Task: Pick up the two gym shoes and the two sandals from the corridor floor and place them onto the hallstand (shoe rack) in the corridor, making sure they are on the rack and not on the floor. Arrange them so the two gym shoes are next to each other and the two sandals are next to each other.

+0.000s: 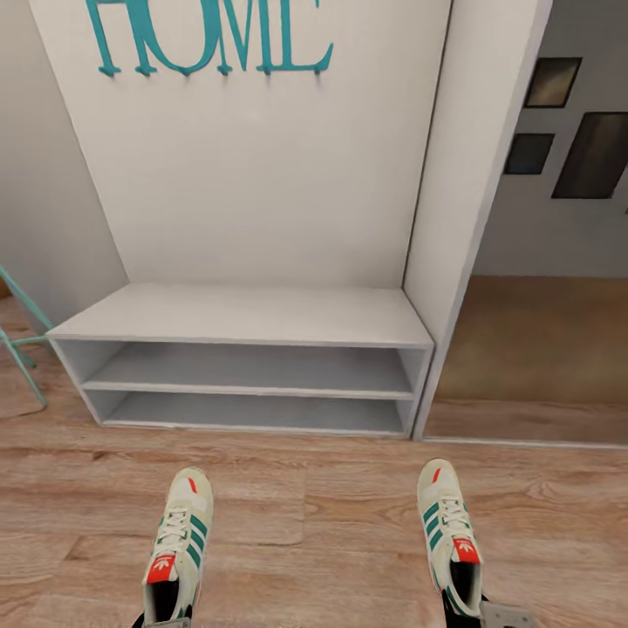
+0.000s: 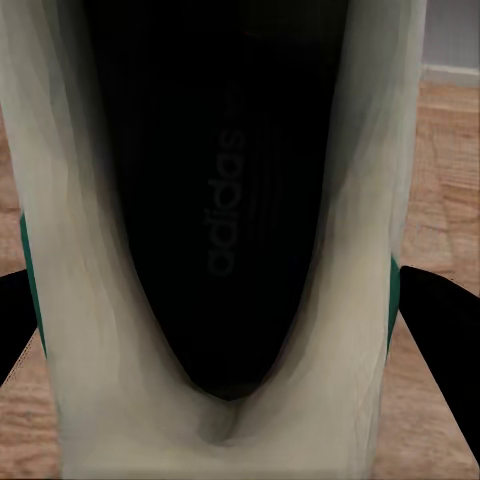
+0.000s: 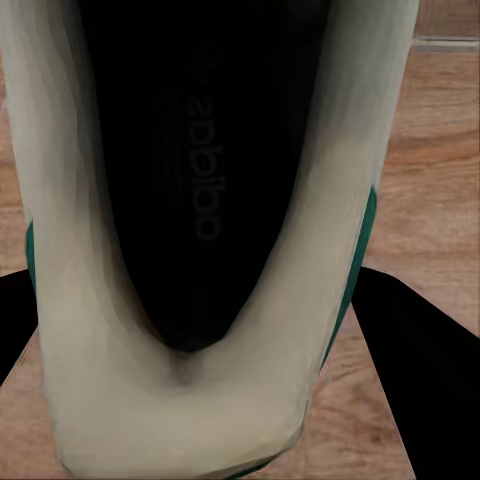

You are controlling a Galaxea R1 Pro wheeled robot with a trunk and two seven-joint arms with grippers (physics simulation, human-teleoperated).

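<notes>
Wood-grain corridor floor [image 1: 314,523] runs up to a grey two-slot bench [image 1: 244,349] under teal "HOME" letters [image 1: 209,35], dark wall frames [image 1: 567,122] beyond. Both gym shoes point at it, well apart: left shoe [image 1: 179,545], right shoe [image 1: 449,532]. Left wrist view: left gripper [image 2: 230,330] clasps that shoe's heel, fingers [image 2: 445,340] flanking it. Right wrist view: right gripper [image 3: 190,350] likewise grips its shoe.

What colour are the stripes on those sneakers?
Green, on the gym shoes; the head view shows them best.

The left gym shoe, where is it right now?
In the head view, the left gym shoe sits low left, over the wood floor, before the "HOME" bench.
</notes>
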